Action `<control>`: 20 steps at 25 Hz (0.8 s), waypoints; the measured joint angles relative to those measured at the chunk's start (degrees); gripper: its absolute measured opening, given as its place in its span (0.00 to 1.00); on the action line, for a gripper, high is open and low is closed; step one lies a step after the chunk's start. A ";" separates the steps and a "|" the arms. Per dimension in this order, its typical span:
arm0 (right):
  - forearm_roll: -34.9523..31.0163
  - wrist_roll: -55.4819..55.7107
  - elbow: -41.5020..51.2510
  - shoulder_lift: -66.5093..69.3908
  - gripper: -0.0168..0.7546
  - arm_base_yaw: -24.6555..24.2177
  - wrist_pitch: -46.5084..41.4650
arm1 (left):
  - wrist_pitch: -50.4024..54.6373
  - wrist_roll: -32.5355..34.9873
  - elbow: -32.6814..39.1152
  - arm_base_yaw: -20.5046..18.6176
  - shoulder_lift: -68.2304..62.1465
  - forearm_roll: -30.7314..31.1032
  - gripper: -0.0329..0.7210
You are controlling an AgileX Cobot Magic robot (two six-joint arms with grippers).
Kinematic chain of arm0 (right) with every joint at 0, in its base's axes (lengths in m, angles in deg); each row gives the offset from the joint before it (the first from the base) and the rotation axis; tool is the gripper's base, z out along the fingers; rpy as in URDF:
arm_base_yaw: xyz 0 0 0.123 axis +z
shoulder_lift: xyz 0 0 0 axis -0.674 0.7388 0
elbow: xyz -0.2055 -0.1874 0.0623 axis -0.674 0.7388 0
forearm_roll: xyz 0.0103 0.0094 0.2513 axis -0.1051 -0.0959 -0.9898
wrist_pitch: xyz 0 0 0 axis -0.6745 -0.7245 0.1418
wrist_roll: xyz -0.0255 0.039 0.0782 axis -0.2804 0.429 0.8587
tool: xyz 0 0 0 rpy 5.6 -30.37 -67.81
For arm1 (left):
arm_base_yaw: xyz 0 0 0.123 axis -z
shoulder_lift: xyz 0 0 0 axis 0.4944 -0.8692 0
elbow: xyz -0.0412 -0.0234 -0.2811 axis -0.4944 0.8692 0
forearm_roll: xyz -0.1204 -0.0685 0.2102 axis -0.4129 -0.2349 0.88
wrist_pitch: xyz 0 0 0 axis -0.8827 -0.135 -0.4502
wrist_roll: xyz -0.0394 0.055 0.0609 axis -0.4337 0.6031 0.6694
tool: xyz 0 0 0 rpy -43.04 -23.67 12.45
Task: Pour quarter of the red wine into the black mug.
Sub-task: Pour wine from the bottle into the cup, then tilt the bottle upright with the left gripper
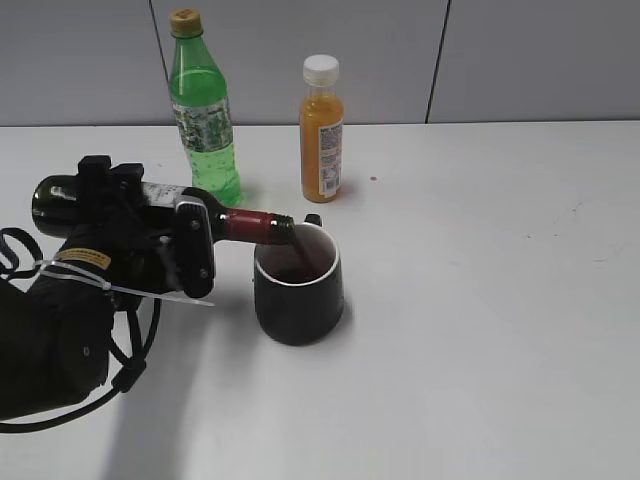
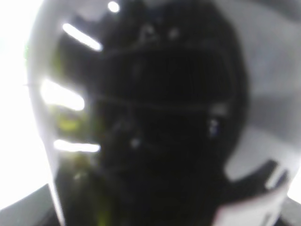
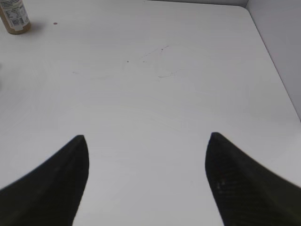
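Note:
The red wine bottle (image 1: pixel 240 224) lies nearly level in my left gripper (image 1: pixel 185 245), which is shut on its body. Its dark red foil neck points right, and its mouth is held over the opening of the black mug (image 1: pixel 298 295). Dark red liquid shows inside the mug. In the left wrist view the bottle's dark glass (image 2: pixel 164 122) fills the frame, blurred, with a corner of its white label at the lower right. My right gripper (image 3: pixel 146 141) is open and empty over bare table; it is out of the exterior view.
A bright green plastic bottle (image 1: pixel 203 110) and a small orange juice bottle (image 1: pixel 322 130) stand behind the mug near the back wall. The juice bottle's base shows in the right wrist view (image 3: pixel 14 19). The white table (image 1: pixel 480 300) stretches to the right.

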 joint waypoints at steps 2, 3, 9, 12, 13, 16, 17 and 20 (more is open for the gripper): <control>0.00 0.00 0.00 0.00 0.78 0.00 0.00 | -0.13 -0.71 0.00 0.00 0.00 0.06 0.77; 0.00 0.00 0.00 0.00 0.78 0.00 0.00 | -0.24 -1.57 0.00 0.00 0.00 0.30 0.77; 0.00 0.00 0.00 0.00 0.78 0.00 0.00 | -0.29 -5.33 -0.05 0.00 0.00 1.13 0.77; 0.00 0.00 0.00 0.00 0.78 0.00 0.00 | -0.29 -8.54 -0.05 0.00 0.00 1.99 0.77; 0.00 0.00 0.00 0.00 0.78 0.00 0.00 | -0.29 -9.30 -0.05 0.00 -0.04 2.64 0.77; 0.00 0.00 0.00 0.00 0.78 0.00 0.00 | -0.25 -11.80 -0.05 0.00 -0.56 5.24 0.77; 0.00 0.00 0.00 0.00 0.78 0.00 0.00 | -0.25 -12.50 -0.05 0.00 -0.70 5.92 0.77; 0.00 0.00 0.00 0.00 0.78 0.00 0.00 | -0.25 -15.93 -0.11 0.05 -0.94 6.50 0.77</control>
